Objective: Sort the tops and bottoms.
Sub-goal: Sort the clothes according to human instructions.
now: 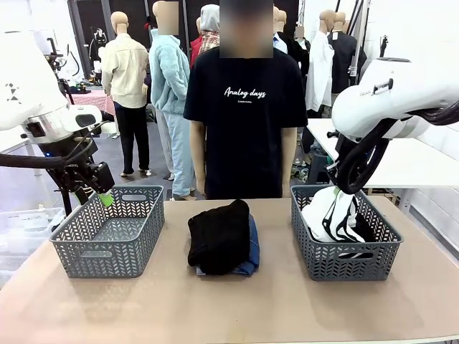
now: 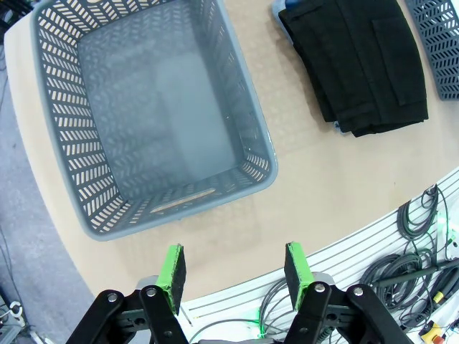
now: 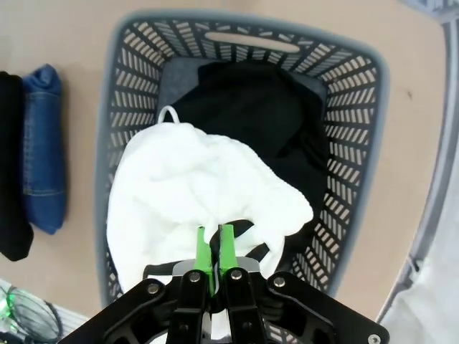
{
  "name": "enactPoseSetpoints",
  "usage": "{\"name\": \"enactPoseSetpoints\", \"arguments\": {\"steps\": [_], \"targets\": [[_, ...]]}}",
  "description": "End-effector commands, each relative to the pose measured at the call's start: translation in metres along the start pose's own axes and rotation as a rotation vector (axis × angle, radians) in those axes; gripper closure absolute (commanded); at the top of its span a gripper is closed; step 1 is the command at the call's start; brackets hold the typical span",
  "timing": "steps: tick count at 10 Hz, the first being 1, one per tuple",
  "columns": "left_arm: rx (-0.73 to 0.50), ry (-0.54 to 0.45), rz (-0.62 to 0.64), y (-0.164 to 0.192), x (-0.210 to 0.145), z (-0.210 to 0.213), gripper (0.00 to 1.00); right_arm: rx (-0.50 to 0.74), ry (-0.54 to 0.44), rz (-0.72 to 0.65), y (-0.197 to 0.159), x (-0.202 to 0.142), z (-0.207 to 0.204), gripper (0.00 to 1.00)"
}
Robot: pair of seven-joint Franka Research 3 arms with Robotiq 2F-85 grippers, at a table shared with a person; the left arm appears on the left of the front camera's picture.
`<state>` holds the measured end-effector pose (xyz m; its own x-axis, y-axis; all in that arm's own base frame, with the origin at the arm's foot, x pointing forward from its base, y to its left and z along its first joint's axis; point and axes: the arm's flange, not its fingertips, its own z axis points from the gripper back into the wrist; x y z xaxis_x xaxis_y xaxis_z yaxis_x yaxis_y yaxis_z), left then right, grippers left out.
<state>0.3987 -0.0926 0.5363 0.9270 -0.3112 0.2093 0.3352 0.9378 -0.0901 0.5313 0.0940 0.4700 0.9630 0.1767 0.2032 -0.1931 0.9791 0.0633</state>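
At the table's middle lies a folded pile, black bottoms (image 1: 219, 233) over blue denim bottoms (image 1: 249, 252). The right grey basket (image 1: 348, 261) holds a white top with black edging (image 1: 326, 215) and a black top (image 3: 265, 107). My right gripper (image 3: 215, 240) hangs just over that basket, shut on a fold of the white top (image 3: 193, 179), which bunches up to its fingertips. My left gripper (image 2: 235, 269) is open and empty above the near table edge beside the left grey basket (image 2: 247, 86), which is bare inside. The bottoms (image 3: 43, 143) lie left of the right basket in the right wrist view.
A person in a black lettered T-shirt (image 1: 245, 107) stands at the far side of the table, behind the pile. Open tabletop (image 1: 215, 308) stretches in front of both baskets. Cables (image 2: 401, 265) hang below the near table edge under my left gripper.
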Motion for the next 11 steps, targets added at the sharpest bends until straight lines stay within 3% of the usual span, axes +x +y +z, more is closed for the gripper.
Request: {"name": "enactPoseSetpoints", "arguments": {"steps": [1, 6, 11], "targets": [[0.008, -0.005, -0.006, 0.003, -0.001, 0.001, 0.28, -0.025, 0.033, -0.016, 0.003, 0.005, -0.005, 1.0], [0.008, -0.005, -0.006, 0.003, -0.001, 0.001, 0.28, -0.01, 0.071, -0.023, -0.001, 0.003, -0.015, 1.0], [0.008, -0.005, -0.006, 0.003, -0.001, 0.001, 0.28, -0.001, 0.039, -0.019, 0.006, 0.001, 0.005, 0.01]]}}
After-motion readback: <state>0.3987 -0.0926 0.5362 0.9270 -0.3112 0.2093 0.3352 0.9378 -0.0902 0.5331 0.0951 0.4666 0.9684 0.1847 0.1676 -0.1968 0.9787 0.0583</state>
